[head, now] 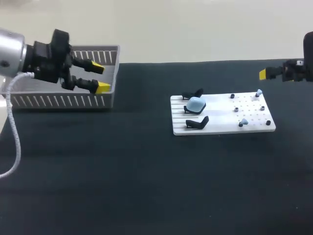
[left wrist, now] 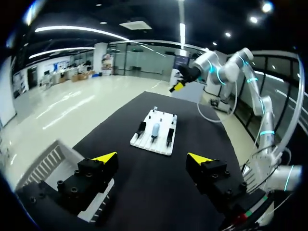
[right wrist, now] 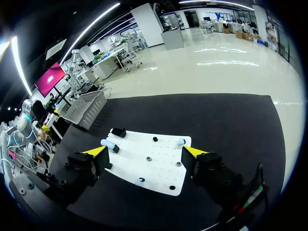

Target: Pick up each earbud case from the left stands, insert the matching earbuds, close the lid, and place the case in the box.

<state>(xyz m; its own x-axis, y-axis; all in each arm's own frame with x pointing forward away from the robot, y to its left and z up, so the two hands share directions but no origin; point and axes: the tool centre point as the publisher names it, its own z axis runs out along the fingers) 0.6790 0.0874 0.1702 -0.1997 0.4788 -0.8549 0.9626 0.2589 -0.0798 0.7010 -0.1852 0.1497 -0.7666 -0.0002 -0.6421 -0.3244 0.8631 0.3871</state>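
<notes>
A white board (head: pixel 220 117) lies on the black table right of centre. Three black stands line its left side; the middle one bears a light blue earbud case (head: pixel 195 104), while the far stand (head: pixel 193 94) and the near stand (head: pixel 197 123) are empty. Two light blue earbuds (head: pixel 258 93) (head: pixel 243 123) sit on pegs at its right. My left gripper (head: pixel 100 78) hovers open over the basket (head: pixel 63 100), far from the board (left wrist: pixel 161 144) and case (left wrist: pixel 155 129). My right gripper (right wrist: pixel 145 151) is open above the board's (right wrist: pixel 159 166) right end, with the case (right wrist: pixel 107 142) and an earbud (right wrist: pixel 181 142) ahead.
The slatted white basket stands at the table's back left corner (right wrist: pixel 86 108). Small black pegs dot the board's right half. My right gripper (left wrist: pixel 177 86) shows beyond the board in the left wrist view. Bare black table surrounds the board.
</notes>
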